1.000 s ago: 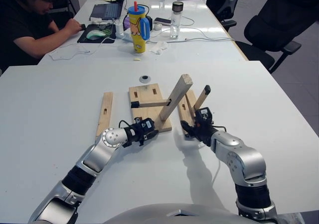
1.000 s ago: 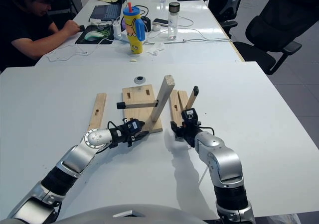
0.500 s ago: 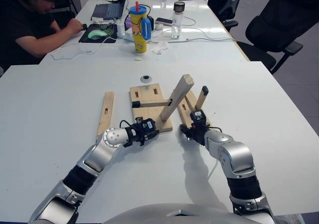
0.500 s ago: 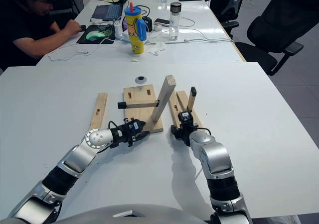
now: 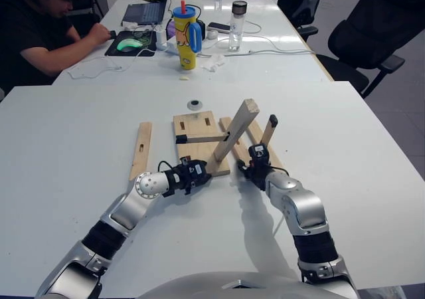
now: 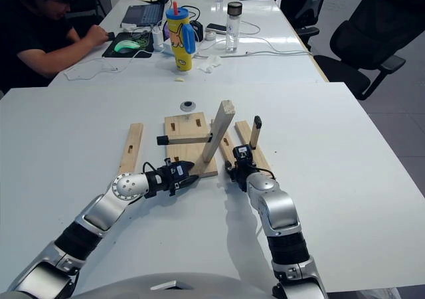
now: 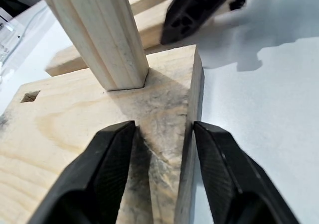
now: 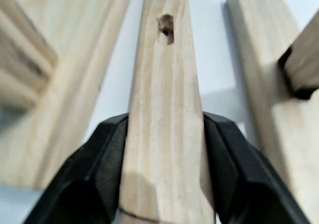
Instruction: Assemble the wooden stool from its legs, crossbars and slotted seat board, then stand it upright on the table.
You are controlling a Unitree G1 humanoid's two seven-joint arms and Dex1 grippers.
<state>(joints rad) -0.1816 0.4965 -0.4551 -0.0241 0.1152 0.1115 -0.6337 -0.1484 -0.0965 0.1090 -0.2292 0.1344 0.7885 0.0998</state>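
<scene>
right gripper | swung left toward seat board | clamped leg slid with it, now just beside board

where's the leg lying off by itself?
Head view: the leg lies flat on the robot's left, apart from the seat board, left of the left hand.

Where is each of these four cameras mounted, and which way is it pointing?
Left eye view: on the head, looking forward and down at the table; both arms, left gripper and right gripper show.
Right eye view: beside it; shares that whole scene.
Left wrist view: on the left wrist, looking along its fingers clamped on the seat board.
Right wrist view: on the right wrist, looking along its fingers flanking a loose leg.
</scene>
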